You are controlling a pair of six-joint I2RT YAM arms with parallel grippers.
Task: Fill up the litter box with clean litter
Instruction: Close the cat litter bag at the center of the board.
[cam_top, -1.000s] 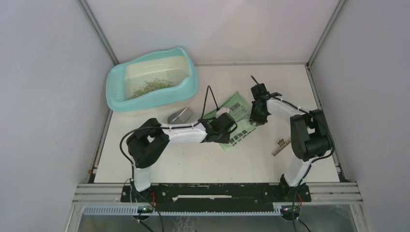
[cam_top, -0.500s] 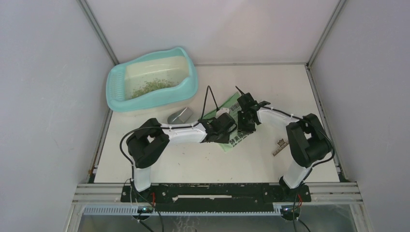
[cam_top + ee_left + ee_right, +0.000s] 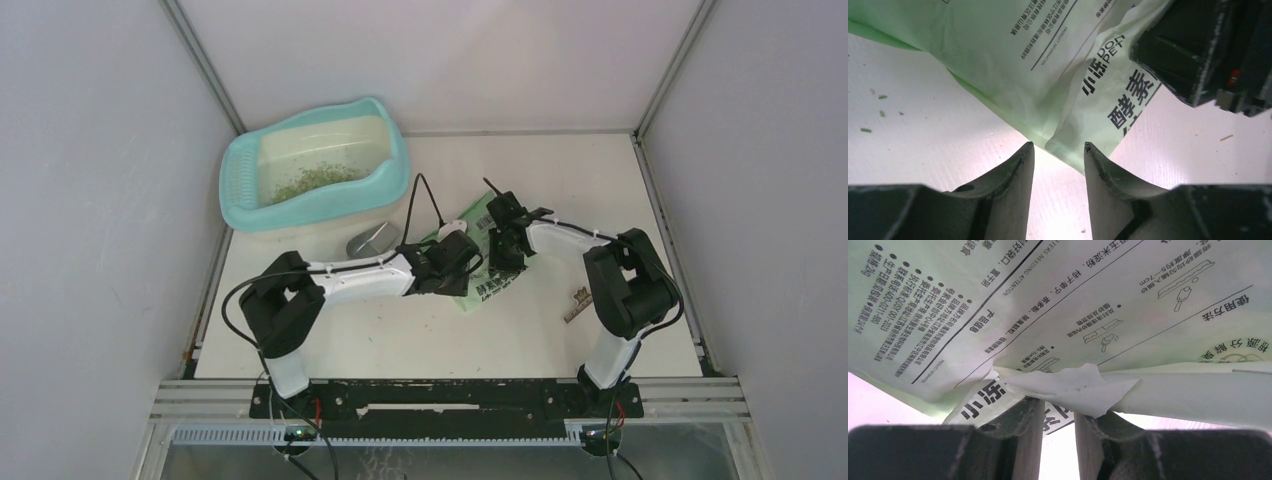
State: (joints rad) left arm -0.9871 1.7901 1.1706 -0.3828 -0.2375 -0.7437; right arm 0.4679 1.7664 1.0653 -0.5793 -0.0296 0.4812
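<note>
Both narrowly parted and empty, the left gripper sits at a corner of the green bag, the right gripper at its torn flap. We seat the flap fully between the fingers before closing. The litter box, litter thin inside, occupies the far-left corner of the bench.

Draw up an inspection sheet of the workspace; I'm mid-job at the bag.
Surface: white table; stray granules lie near the bag.
Job's things: box at far left, upright; a thin patch of litter inside.
Clutter: green bag at centre, under both pincers; grey scoop near the box; small strip at right.
Grippers: left pincer open, bag corner at its gap; right pincer at a bag fold, open and empty.
Cables: black cable loops up from the left wrist.
Surroundings: plain walls, metal posts.
</note>
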